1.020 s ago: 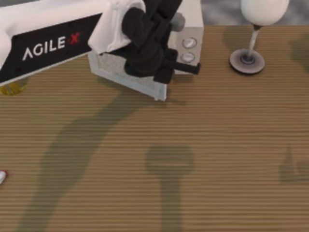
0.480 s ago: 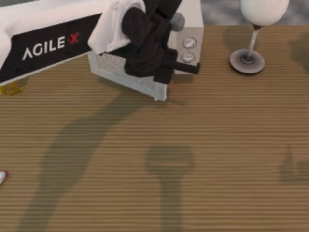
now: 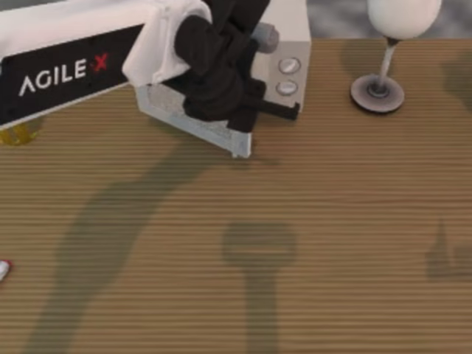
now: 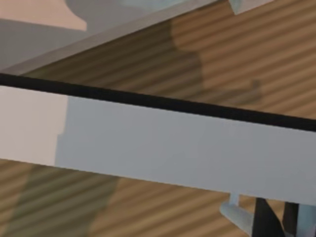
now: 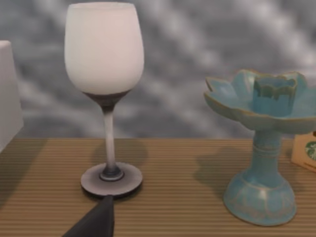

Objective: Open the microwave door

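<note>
The off-white microwave (image 3: pixel 293 29) stands at the table's back, its two grey knobs (image 3: pixel 287 76) showing beside my left arm. The microwave door (image 3: pixel 199 131) stands partly open, slanting out from the front, its free edge toward the table's middle. My left gripper (image 3: pixel 254 110) hovers over that free edge, shut on the door's handle. In the left wrist view the door's top edge (image 4: pixel 173 143) crosses as a pale band, and dark fingers (image 4: pixel 264 222) clasp the grey handle strip (image 4: pixel 237 217). My right gripper (image 5: pixel 98 222) is out of the top view, parked low facing the wine glass.
A wine glass (image 3: pixel 383 44) stands right of the microwave, and a blue pedestal stand (image 5: pixel 261 148) farther right beside a carton (image 5: pixel 306 150). A yellowish object (image 3: pixel 18 134) lies under my left arm at the left edge. A small red-white thing (image 3: pixel 3 270) sits at front left.
My left arm has drawn back toward the left, and the door's free edge has swung a little farther out from the microwave. The right arm has not moved.
</note>
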Motion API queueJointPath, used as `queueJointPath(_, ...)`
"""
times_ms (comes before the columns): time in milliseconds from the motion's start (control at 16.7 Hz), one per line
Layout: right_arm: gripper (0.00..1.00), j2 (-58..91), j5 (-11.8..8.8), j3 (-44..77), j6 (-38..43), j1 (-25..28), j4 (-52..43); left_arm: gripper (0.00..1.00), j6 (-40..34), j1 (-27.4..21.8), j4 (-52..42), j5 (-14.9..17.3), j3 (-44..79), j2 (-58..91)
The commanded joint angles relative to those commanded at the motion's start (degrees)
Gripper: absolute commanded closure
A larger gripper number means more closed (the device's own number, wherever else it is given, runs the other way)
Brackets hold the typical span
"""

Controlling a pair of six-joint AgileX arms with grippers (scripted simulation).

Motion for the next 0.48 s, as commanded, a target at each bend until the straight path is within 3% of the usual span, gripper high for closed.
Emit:
queueJointPath(180,0.00,0.0,0.0,0.0,0.0,0.0,0.0,1.00,3.4,0.9,1.3,1.7,-3.2,-2.3)
queueJointPath(480,0.00,0.0,0.0,0.0,0.0,0.0,0.0,1.00,3.9,1.0,1.5,2.0,-3.6,-2.7)
